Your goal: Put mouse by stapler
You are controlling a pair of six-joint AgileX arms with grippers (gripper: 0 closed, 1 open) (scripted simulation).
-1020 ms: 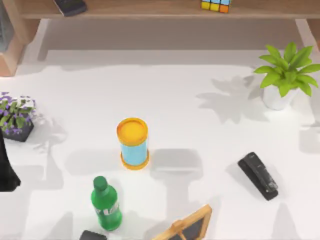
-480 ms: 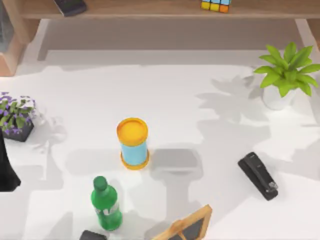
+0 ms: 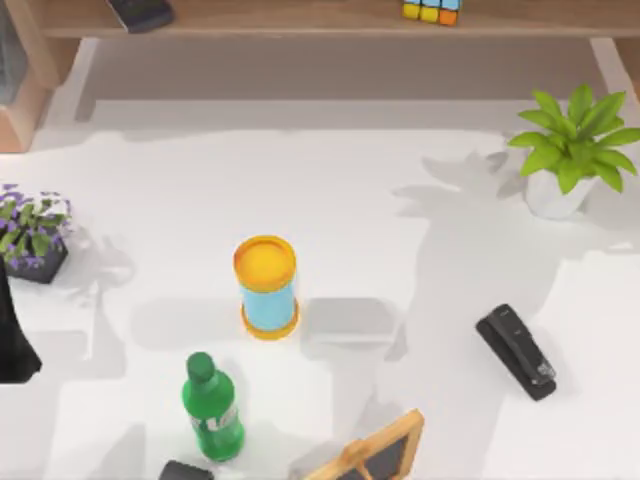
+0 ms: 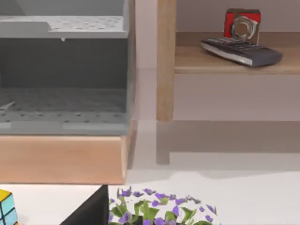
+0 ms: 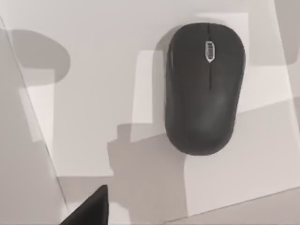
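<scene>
Since a second ago only the shadows on the table (image 3: 330,190) have shifted; the stapler (image 3: 516,351) lies unmoved at its right. Below the right wrist camera lies the mouse (image 5: 204,87), flat and untouched; finger state cannot be told.

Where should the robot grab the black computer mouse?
Probably from straight above, fingers pinching the two long sides of the black computer mouse around its middle. It lies flat on the white table, and its rounded oval back is narrower across than lengthwise.
</scene>
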